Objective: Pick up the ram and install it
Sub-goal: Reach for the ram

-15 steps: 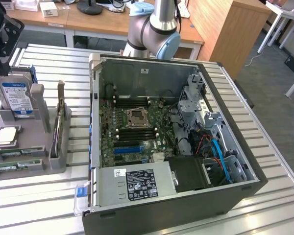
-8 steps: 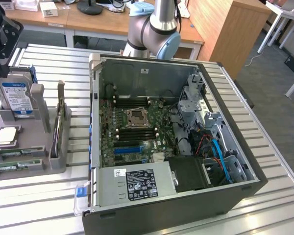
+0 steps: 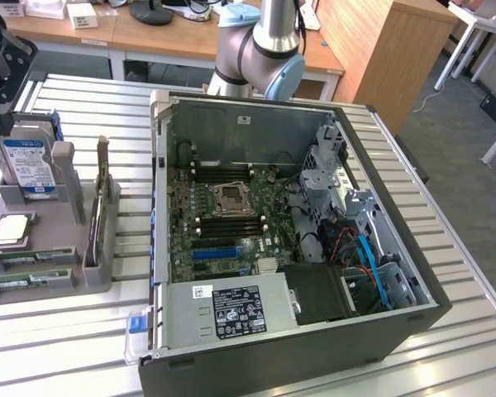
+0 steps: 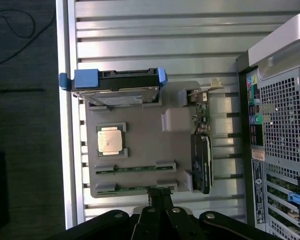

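Two ram sticks (image 4: 135,168) are lying along one holder's (image 4: 145,145) edge; the gripper (image 4: 158,192), fingers together, is hovering there. Open table (image 4: 140,40) is separating holder and case (image 4: 280,125).

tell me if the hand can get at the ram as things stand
Probably yes. The hand hangs over the tray, and the ram lies in its slot there with nothing covering it. The hand is shut, though, so it would have to open first.
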Available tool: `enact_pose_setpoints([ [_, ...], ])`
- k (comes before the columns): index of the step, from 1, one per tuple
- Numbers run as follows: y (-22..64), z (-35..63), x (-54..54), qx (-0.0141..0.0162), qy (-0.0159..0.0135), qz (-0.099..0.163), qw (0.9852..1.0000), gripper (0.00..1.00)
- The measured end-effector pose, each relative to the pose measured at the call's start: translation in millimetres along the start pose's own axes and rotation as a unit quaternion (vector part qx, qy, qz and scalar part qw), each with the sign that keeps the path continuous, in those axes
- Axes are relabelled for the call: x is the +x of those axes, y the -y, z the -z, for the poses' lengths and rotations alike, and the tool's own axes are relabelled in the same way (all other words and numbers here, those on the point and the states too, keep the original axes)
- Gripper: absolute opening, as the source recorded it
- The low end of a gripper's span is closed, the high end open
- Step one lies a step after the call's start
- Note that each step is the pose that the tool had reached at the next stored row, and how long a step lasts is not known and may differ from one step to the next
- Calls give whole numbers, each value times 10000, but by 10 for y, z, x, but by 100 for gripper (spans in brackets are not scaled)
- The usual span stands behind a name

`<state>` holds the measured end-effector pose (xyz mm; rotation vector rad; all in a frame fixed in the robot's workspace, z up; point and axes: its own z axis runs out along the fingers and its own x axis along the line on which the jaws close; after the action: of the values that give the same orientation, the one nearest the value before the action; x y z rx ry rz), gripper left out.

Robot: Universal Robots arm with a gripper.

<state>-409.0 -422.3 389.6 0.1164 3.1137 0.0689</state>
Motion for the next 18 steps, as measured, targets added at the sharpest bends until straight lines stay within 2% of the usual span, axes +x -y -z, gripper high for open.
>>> enact_pose_setpoints([
  [18,125,5,-9,0,0,0,10000,11],
])
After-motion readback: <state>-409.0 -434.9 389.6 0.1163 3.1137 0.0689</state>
